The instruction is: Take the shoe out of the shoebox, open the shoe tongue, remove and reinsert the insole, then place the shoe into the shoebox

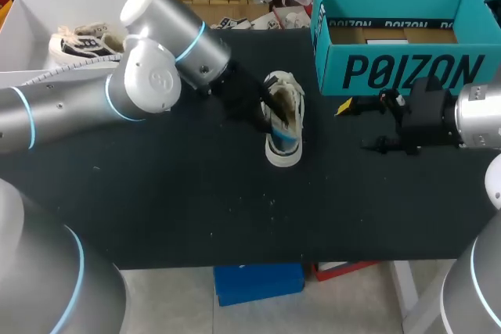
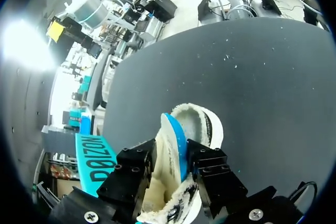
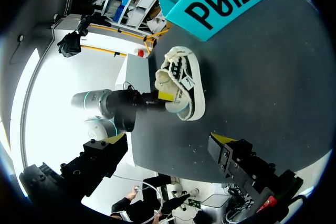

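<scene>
A white low-top shoe stands on the black table, left of the teal shoebox. My left gripper reaches into its opening from the left. In the left wrist view the blue-edged fleece insole rises out of the shoe between the two black fingers, which stand wider than the insole is thick; their tips are hidden. My right gripper hovers open and holds nothing, right of the shoe and in front of the shoebox. From its own view the shoe lies ahead of it.
A white box holding another shoe sits at the back left, behind my left arm. The teal shoebox fills the back right corner. Bare black surface stretches from the shoe to the table's front edge.
</scene>
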